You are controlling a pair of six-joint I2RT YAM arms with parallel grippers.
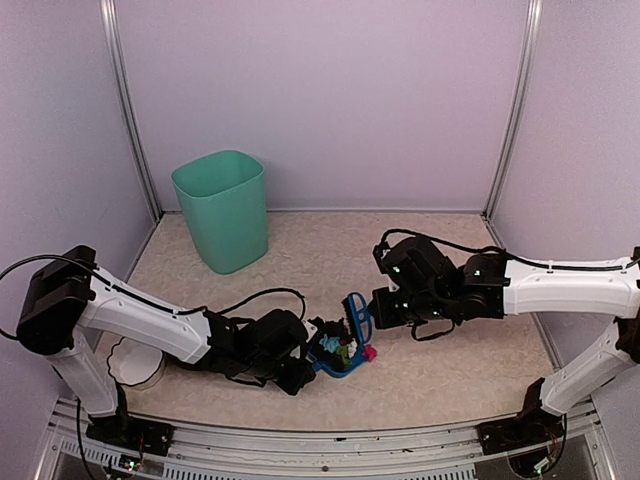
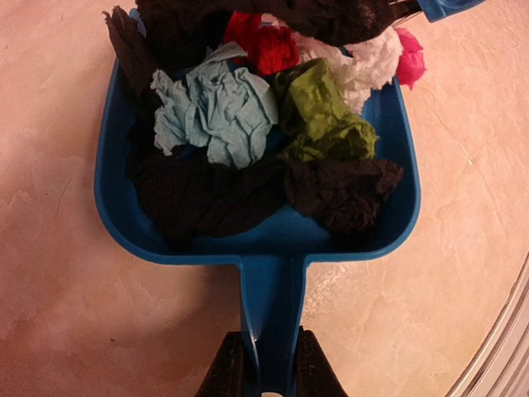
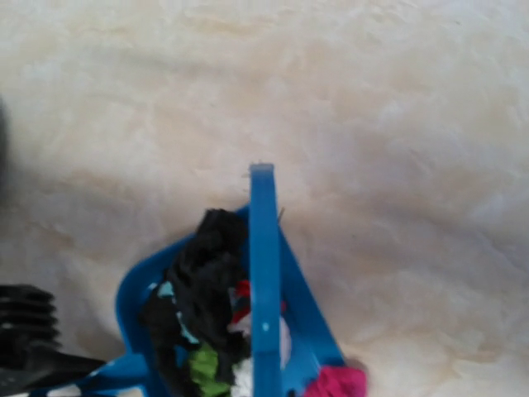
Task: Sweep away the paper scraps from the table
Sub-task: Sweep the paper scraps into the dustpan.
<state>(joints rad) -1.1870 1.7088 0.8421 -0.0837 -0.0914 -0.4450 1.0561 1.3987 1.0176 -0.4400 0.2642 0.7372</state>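
The blue dustpan (image 1: 338, 360) lies on the beige table (image 1: 440, 370) between the arms. It holds several paper scraps (image 2: 248, 124): black, teal, green, red and white. My left gripper (image 2: 266, 351) is shut on the dustpan's handle (image 2: 273, 289); it also shows in the top view (image 1: 303, 372). A pink scrap (image 1: 369, 353) lies at the pan's open edge, seen too in the left wrist view (image 2: 409, 58) and the right wrist view (image 3: 335, 382). My right gripper (image 1: 376, 308) holds the blue brush (image 1: 357, 315) over the pan's mouth. The brush (image 3: 264, 281) hides its fingers in the right wrist view.
A teal waste bin (image 1: 222, 208) stands at the back left. A white round dish (image 1: 135, 365) sits by the left arm's base. The metal front rail (image 1: 320, 440) runs along the near edge. Lilac walls close in three sides.
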